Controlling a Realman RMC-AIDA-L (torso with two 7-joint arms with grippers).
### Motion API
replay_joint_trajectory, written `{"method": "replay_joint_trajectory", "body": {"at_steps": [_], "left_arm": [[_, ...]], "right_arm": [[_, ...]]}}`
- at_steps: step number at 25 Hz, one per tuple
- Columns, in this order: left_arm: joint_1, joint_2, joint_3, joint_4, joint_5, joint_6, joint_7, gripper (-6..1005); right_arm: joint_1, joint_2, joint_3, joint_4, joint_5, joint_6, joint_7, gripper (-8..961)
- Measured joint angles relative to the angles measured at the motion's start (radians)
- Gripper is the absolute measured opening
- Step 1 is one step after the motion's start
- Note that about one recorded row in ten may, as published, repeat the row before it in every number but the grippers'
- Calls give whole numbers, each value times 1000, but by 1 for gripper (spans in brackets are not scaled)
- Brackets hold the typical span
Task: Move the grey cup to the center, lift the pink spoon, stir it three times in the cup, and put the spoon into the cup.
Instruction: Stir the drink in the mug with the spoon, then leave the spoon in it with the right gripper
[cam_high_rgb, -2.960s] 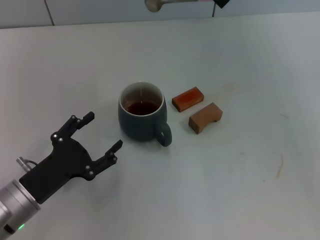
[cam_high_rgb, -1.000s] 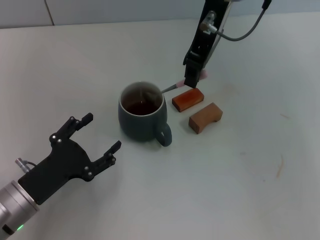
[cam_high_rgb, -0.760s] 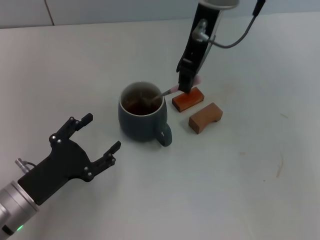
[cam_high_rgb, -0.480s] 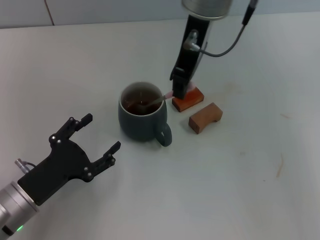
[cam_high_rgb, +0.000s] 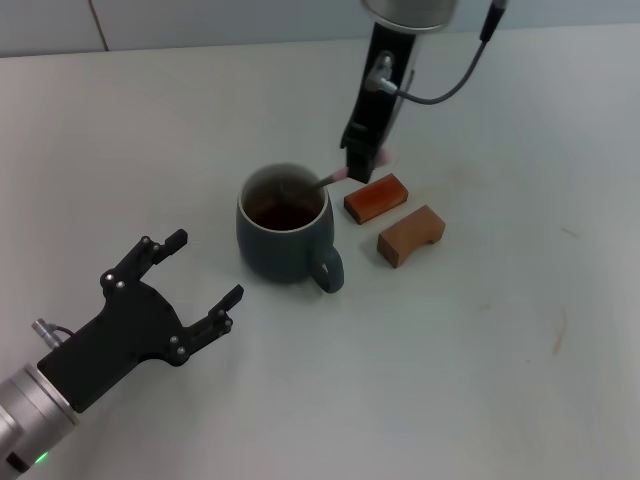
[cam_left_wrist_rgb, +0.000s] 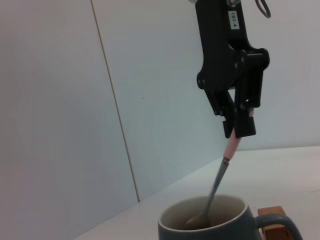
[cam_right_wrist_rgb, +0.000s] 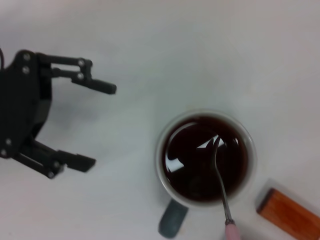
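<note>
The grey cup (cam_high_rgb: 282, 256) stands mid-table with dark liquid inside and its handle toward me. Just behind and to the right of it, my right gripper (cam_high_rgb: 360, 168) is shut on the pink spoon (cam_high_rgb: 338, 177), gripping the pink handle. The spoon slants down so its metal bowl dips into the liquid. In the right wrist view the spoon (cam_right_wrist_rgb: 220, 186) runs from the cup's (cam_right_wrist_rgb: 161, 150) rim toward the middle of the liquid. In the left wrist view the spoon (cam_left_wrist_rgb: 217, 186) hangs from the right gripper (cam_left_wrist_rgb: 239, 129) into the cup (cam_left_wrist_rgb: 210, 227). My left gripper (cam_high_rgb: 206, 267) rests open to the cup's left, holding nothing.
Two brown wooden blocks lie right of the cup, a reddish one (cam_high_rgb: 376, 196) under the right gripper and a lighter one (cam_high_rgb: 411, 235) nearer me. The left gripper (cam_right_wrist_rgb: 100, 125) also shows in the right wrist view. A wall runs along the table's far edge.
The right gripper came down from the top with the spoon and dipped it into the cup. In the last half second it shifted slightly away from me. The left arm stayed still.
</note>
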Motion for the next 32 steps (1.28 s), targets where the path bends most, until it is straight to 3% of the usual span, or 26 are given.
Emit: {"method": "replay_joint_trajectory", "body": {"at_steps": [5,14,26,32], "left_arm": [[0,0,0,0,1,-1,0,848],[0,-2,0,0,1,-3,4,848],[9,-1,0,0,0,0,6,847],[9,-2,0,0,0,-2,6,847]], "right_arm": [[-4,0,5,-1,-27,-34,9,120],[13,41,7,-11,9,-13,-5,120],[9,22,6,-1,-33,0,11,120],[4,37,8,-10,-27,-58,10,121]]}}
